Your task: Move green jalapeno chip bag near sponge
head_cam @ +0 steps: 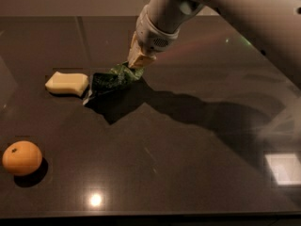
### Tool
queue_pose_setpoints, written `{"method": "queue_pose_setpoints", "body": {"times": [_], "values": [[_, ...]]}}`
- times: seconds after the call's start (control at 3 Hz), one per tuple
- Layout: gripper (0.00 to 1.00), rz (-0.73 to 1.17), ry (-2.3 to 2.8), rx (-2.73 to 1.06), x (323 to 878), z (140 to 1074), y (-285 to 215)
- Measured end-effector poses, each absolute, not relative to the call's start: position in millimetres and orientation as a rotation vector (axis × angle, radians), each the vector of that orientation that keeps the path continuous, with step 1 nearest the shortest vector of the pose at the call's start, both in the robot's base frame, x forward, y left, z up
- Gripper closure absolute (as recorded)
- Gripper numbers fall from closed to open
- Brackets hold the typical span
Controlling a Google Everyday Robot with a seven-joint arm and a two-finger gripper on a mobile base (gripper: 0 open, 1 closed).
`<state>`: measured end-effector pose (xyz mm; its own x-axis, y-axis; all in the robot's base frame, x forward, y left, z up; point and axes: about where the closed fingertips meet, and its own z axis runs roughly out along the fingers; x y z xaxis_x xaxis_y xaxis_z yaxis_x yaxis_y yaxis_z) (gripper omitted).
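One end of the crinkly green foil jalapeno chip bag [110,80] is being let go by the tan two-finger gripper [137,64], low over the dark glossy table [188,173], after a grip that let the limp bag trail along. Its free end lies just beside the pale yellow wavy-sided sponge [67,83], so release is under way.

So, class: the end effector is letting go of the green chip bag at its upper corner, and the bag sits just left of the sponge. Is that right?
Not quite. The camera view shows the chip bag just right of the sponge, not left. The end effector is indeed letting go of its upper corner.
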<state>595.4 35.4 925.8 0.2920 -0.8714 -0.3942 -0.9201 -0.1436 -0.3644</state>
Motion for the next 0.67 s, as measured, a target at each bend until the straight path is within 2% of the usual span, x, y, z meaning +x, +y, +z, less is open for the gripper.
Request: {"method": "queue_pose_setpoints", "body": {"times": [0.67], "values": [[0.14, 0.154, 1.587, -2.000, 609.1, 911.7, 59.6]]}}
